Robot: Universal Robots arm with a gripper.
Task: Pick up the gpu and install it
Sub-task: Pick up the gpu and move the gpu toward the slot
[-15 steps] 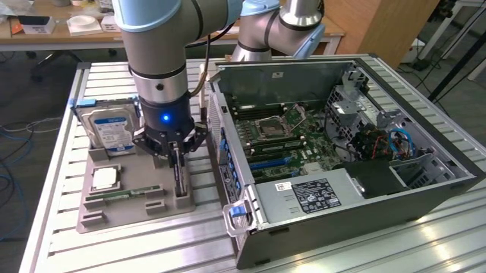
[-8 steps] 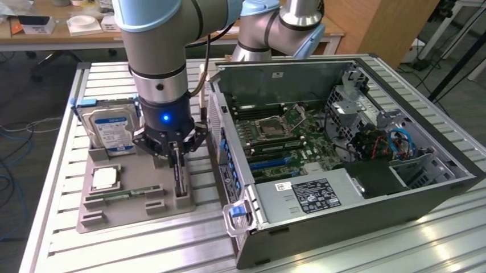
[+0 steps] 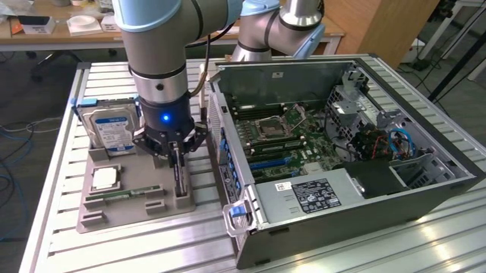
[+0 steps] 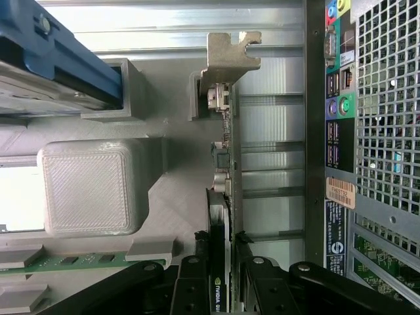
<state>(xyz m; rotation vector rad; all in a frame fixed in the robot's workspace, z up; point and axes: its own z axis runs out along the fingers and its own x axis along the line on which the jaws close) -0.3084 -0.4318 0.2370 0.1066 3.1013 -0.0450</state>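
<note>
The gpu [image 3: 179, 179] stands on its thin edge in a slot of the gray tray [image 3: 129, 207]. The slot is along the tray side that faces the computer case [image 3: 365, 227]. Standing up like this, both flat sides of the card are free to grab. The end effector [image 3: 177, 149] comes straight down from above the tray, and its fingers [image 4: 246, 262] are pulled in narrow, pinching the card from both sides. It looks like a firm hold, and the card seems to sit low in its slot, not lifted. The silver end piece [image 4: 226, 56] leans against a small post of the tray, which helps keep the card upright. Above the tray there is plenty of open room. Sideways it is tighter, because the case wall is just beside the tray edge. A hard drive [image 3: 110, 128] stands at the tray's other side, well apart from the card. The tray rests on the ribbed metal counter [image 3: 152, 250].
</note>
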